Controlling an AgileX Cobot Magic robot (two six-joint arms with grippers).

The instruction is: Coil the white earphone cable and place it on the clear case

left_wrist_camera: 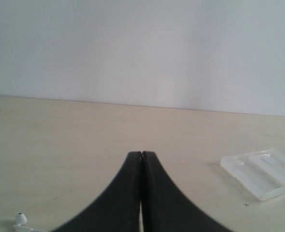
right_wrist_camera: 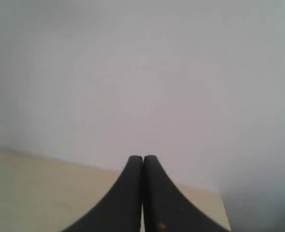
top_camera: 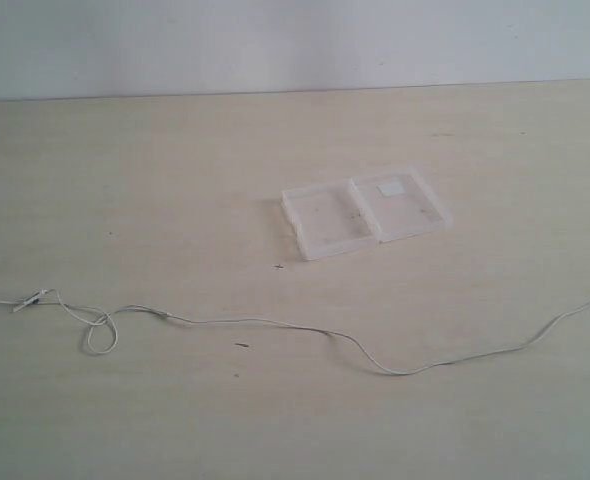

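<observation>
On the clear case [top_camera: 325, 222] lies a blurred patch [top_camera: 390, 187]; left hand [left_wrist_camera: 141, 153], right hand [right_wrist_camera: 143, 157] pressed together

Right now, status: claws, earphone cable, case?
Both shut, empty: left claw, right claw. The white earphone cable lies uncoiled across the table, apart from the clear case. Case open, nothing on it or blocking.

No legible text (anywhere visible)

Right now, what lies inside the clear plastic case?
Inside the clear plastic case, only a small white rectangular patch shows, in one half. The thin white earphone cable lies outside. Nothing covers the case.
</observation>
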